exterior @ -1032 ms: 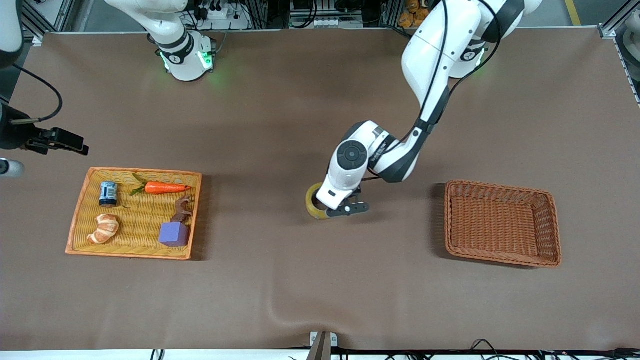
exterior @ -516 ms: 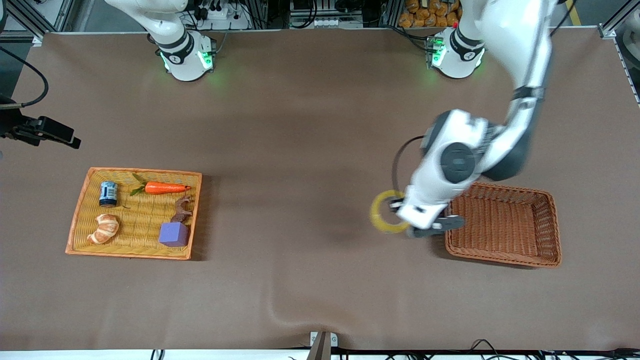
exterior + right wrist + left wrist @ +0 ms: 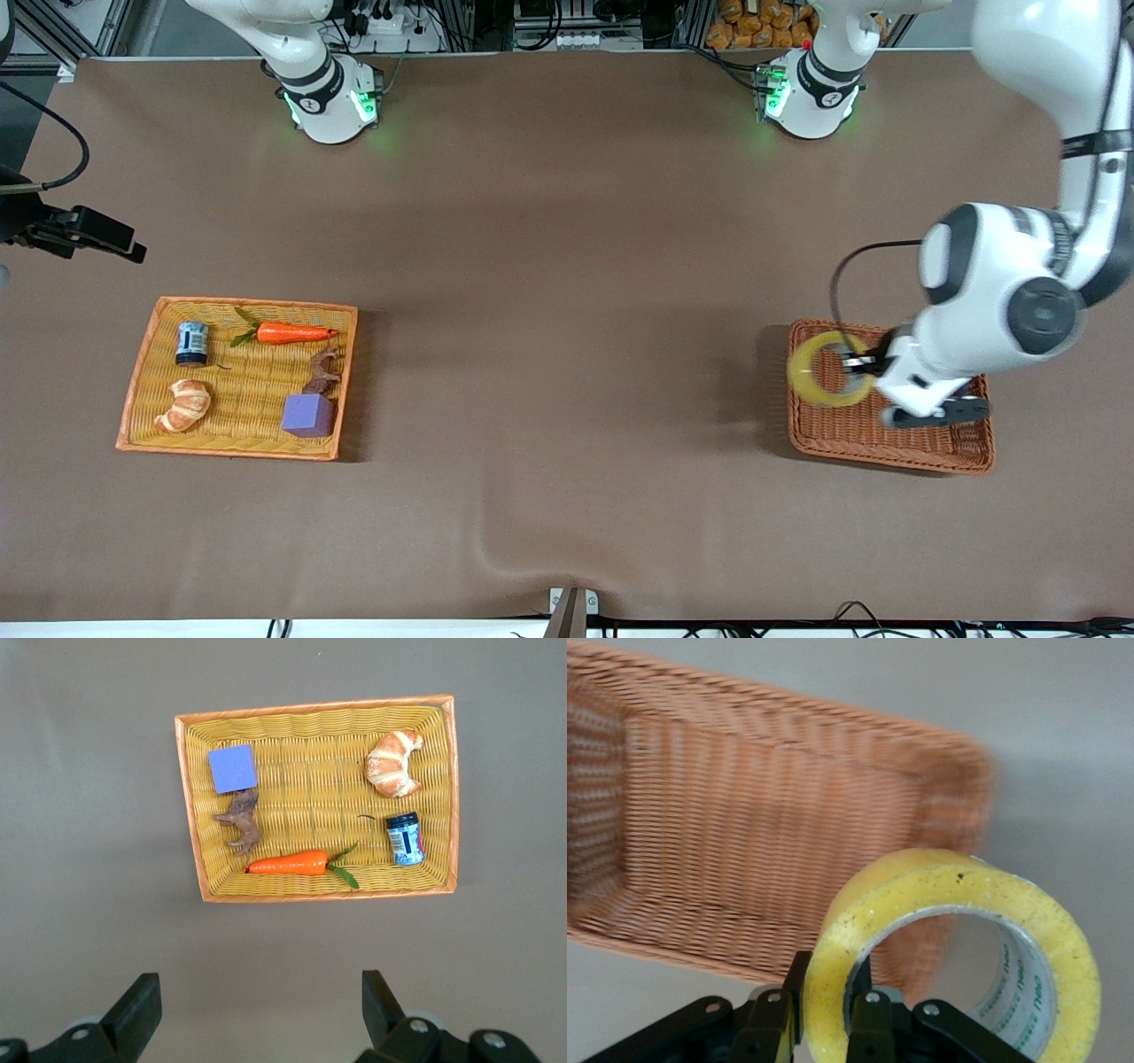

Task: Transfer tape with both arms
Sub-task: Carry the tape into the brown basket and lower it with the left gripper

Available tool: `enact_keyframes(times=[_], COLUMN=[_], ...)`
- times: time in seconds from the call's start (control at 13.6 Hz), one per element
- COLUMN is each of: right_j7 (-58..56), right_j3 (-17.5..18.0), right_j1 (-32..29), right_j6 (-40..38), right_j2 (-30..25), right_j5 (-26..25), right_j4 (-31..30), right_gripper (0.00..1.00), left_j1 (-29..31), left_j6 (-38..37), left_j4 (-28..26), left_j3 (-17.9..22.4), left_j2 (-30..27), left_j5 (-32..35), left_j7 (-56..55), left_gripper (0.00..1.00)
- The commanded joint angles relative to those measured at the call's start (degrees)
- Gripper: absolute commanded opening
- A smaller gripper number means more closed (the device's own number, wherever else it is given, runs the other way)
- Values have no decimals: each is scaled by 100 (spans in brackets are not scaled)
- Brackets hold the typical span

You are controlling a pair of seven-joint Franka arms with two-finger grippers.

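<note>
My left tool (image 3: 828, 1028) pinches the wall of the tape (image 3: 826, 369), a translucent yellow ring with a printed grey-white core, held flat over the brown wicker basket (image 3: 921, 443). My right tool (image 3: 257, 1014) waits, spread wide and empty, above the table beside the yellow tray (image 3: 190, 806).

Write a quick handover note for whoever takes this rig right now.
Left end effector: shut on the tape, holding it in the air over the brown wicker basket.
Right end effector: open, waiting above the table beside the yellow tray.
Done: tape picked up and brought over the basket.
Left: lower it into the basket, release, withdraw.
</note>
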Motion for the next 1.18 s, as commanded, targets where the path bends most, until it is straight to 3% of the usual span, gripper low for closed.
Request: enact_keyframes(times=[0.0, 0.29, 0.37, 0.44, 0.52, 0.59, 0.81, 0.96, 1.03, 1.11], right_j7=[18, 88, 88, 88, 97, 89, 88, 89, 88, 88], right_j3=[96, 123, 88, -8, -305, -543, -581, -572, -572, -572], right_j1=[-132, -96, -53, 113, 350, 604, 633, 616, 624, 624], right_j6=[-23, -41, -41, -41, -58, -180, -199, -190, -190, -181], right_j2=[-88, -105, -123, -123, -132, -132, -140, -149, -140, -140], right_j5=[-6, -6, -6, -15, -15, -15, -6, -6, -15, -15], right_j4=[-64, -64, -64, -55, -47, -38, -29, -29, -20, -20], right_gripper=[100, 100, 100, 100, 100, 100, 100, 100, 100, 100], left_j1=[555, 873, 882, 943, 935, 926, 917, 909, 909, 900], left_j6=[366, 745, 745, 745, 745, 754, 754, 763, 806, 807], left_j4=[-672, -745, -684, -588, -552, -412, -86, 107, 125, 143], left_j3=[-104, -77, -68, -68, -68, -68, -77, -77, -77, -77], left_j2=[-201, 237, 264, 265, 273, 369, 572, 835, 888, 897], left_j5=[106, 299, 325, 386, 404, 404, 413, 413, 413, 404], left_j7=[671, 946, 955, 937, 928, 920, 928, 920, 920, 911], left_gripper=[0, 0, 5, 17, 21, 21, 15, 18, 24, 45])
